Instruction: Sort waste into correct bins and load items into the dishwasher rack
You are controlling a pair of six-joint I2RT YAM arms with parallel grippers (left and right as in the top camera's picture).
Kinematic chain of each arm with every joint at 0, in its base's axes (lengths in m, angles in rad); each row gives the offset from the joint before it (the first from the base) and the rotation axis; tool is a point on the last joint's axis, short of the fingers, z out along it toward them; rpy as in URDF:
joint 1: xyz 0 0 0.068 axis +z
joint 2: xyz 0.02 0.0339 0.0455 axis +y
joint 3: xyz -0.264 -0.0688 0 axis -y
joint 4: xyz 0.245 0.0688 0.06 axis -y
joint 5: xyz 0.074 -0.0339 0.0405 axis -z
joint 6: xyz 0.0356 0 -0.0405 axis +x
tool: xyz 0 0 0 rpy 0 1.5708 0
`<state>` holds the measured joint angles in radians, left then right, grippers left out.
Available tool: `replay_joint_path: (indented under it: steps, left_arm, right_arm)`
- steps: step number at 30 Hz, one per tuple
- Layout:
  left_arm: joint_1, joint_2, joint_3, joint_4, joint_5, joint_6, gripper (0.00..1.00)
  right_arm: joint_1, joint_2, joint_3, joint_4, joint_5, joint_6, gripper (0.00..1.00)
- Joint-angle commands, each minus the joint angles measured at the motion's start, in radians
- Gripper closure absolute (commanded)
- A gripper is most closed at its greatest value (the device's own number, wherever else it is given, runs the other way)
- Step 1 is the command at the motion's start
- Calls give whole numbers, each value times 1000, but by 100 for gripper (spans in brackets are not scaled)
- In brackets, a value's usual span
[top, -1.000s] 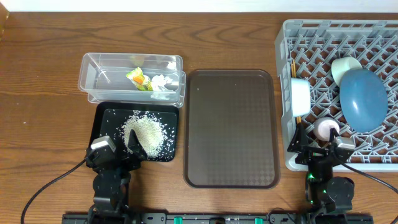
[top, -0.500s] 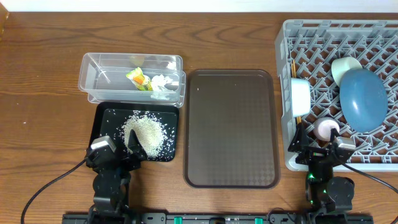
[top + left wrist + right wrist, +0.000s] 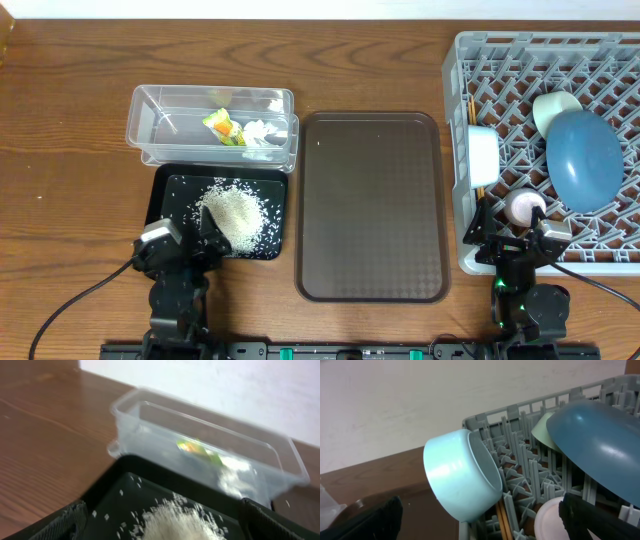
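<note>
The clear tub (image 3: 150, 120) holds the snack wrapper (image 3: 222, 125) and the white tissue (image 3: 262, 133). Rice (image 3: 235, 212) lies piled in the black tray (image 3: 165, 195). My left gripper (image 3: 186, 236) is open and empty over the tray's front edge; its wrist view shows rice (image 3: 175, 522), tub (image 3: 130, 402) and wrapper (image 3: 197, 450). The grey rack (image 3: 520, 60) holds the dark-blue bowl (image 3: 583, 160), the mint bowl (image 3: 483, 152) on its side, a white bowl (image 3: 553, 106), the pink cup (image 3: 523, 207) and chopsticks (image 3: 471, 112). My right gripper (image 3: 512, 235) is open and empty at the rack's front left corner.
A large brown serving tray (image 3: 372, 205) lies between the black tray and the rack. The right wrist view shows the mint bowl (image 3: 455, 475), the blue bowl (image 3: 600, 440), the cup (image 3: 550, 520) and the chopsticks (image 3: 504, 520).
My left gripper has shifted slightly left and back over the black tray's front edge. The right arm and all objects have stayed put.
</note>
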<state>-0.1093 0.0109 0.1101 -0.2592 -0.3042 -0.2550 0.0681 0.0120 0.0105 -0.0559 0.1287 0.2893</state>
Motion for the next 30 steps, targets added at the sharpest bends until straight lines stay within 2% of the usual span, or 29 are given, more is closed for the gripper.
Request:
replay_joint_path:
  steps: [1,5,7,9,19,27,30]
  left_arm:
    - [32,-10,-11,29,-83,22,3]
    - [50,-10,-20,68,-82,22,4]
    - [50,-10,-53,192,-83,22,4]
    - [50,-10,-109,379,-82,22,4]
    - [49,-10,-106,349,-82,22,3]
    - [49,-8,-106,215,-82,22,3]
    - [49,-4,-106,218,-82,22,3]
  right_arm:
    - [11,-7,-5,0,10,10,1]
    - [11,-7,-5,-1,10,10,1]
    - [11,-7,-5,0,10,10,1]
    - [11,-7,-5,0,10,10,1]
    - [11,-7,-5,0,10,10,1]
    - [11,-7,-5,-1,10,10,1]
    - [11,-7,-5,-1,10,10,1]
